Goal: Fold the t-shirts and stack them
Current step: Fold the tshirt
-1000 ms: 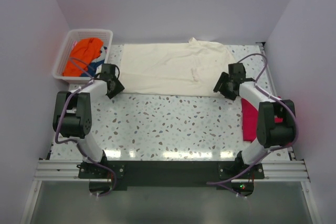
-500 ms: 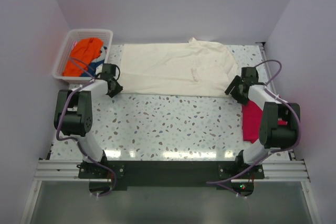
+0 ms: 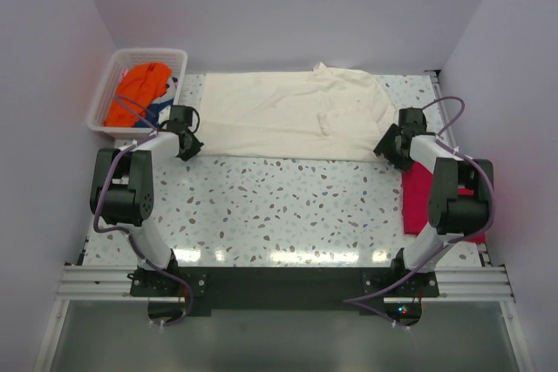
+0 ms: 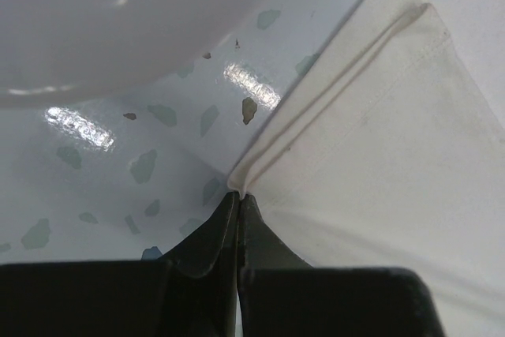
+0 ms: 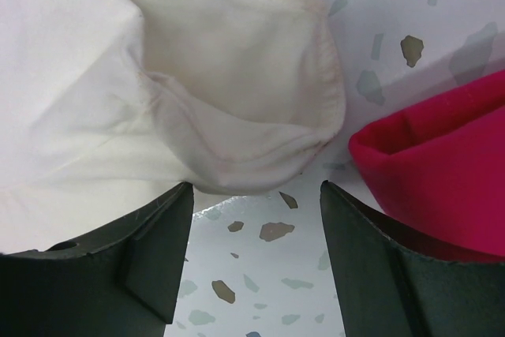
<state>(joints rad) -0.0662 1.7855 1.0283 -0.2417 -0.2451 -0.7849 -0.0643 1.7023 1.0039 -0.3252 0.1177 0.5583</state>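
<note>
While the right tool (image 5: 252,195) gapes, the left tool (image 4: 237,200) pinches the cream t-shirt (image 4: 379,155).

the top external camera sits high above and behind the arms, looking down on the whole tabletop (image 3: 288,206), with the arm bases at its bottom edge. the left wrist camera looks past the left jaws, very near the tabletop, at the near left corner of the cream t-shirt (image 3: 288,115). the right wrist camera peers between the right jaws, close over that shirt's right end and the red t-shirt (image 3: 414,206). all three views share the cream t-shirt.
</note>
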